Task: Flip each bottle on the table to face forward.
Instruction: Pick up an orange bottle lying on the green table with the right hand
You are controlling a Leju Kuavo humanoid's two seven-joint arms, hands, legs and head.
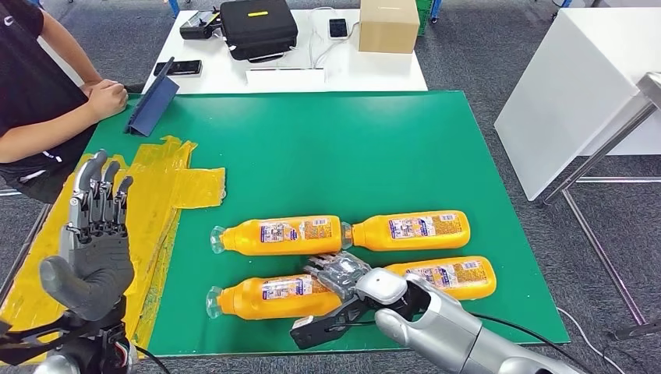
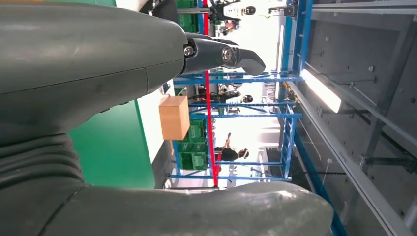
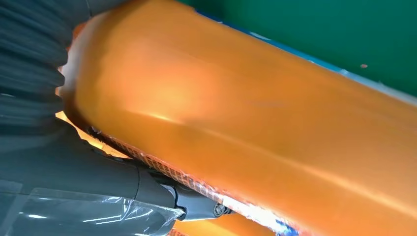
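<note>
Several orange bottles lie on their sides on the green table (image 1: 327, 140), printed labels up, caps pointing left. Two are in the far row (image 1: 277, 234) (image 1: 411, 230). In the near row lie the near-left bottle (image 1: 261, 298) and the near-right bottle (image 1: 456, 275). My right hand (image 1: 343, 290) grips the base end of the near-left bottle, fingers over it and thumb in front. Up close, that bottle (image 3: 246, 123) presses against the right hand (image 3: 49, 147). My left hand (image 1: 93, 241) is raised at the table's left side, fingers apart and holding nothing; the left hand (image 2: 74, 64) also appears close up.
Crumpled yellow film (image 1: 167, 187) covers the table's left part. A person's arm (image 1: 54, 117) rests at the far left corner beside a blue folder (image 1: 152, 97). A white table behind carries a black case (image 1: 257, 27) and a cardboard box (image 1: 388, 23). Another white table (image 1: 577, 86) stands right.
</note>
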